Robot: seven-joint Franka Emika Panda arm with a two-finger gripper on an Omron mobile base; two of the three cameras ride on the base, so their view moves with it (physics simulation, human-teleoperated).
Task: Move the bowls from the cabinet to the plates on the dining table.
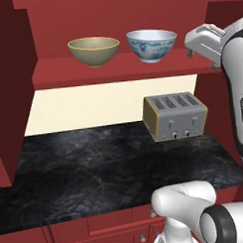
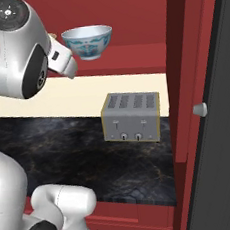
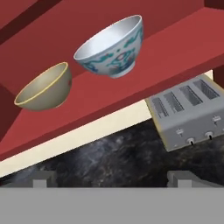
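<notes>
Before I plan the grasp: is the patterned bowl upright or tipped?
Upright: the patterned bowl stands on its foot on the shelf, rim level, mouth up.

A home kitchen, rendered in simulation

Dark red wooden cabinet (image 1: pixel 22 72) units frame an open shelf (image 1: pixel 116 69) that carries two bowls side by side: an olive-tan bowl (image 1: pixel 93 50) with a golden rim and a white bowl (image 1: pixel 151 44) patterned in blue-teal. Below the shelf a cream back wall (image 1: pixel 88 107) meets a black marbled stone countertop (image 1: pixel 95 169) with faint gold veins, where a silver four-slot toaster (image 1: pixel 175 115) with two front dials stands near the wall. Red drawer fronts (image 1: pixel 107 228) with small knobs run beneath the stone top, and a cabinet door (image 2: pixel 223 125) with a round silver knob (image 2: pixel 200 109) stands at the right.
</notes>
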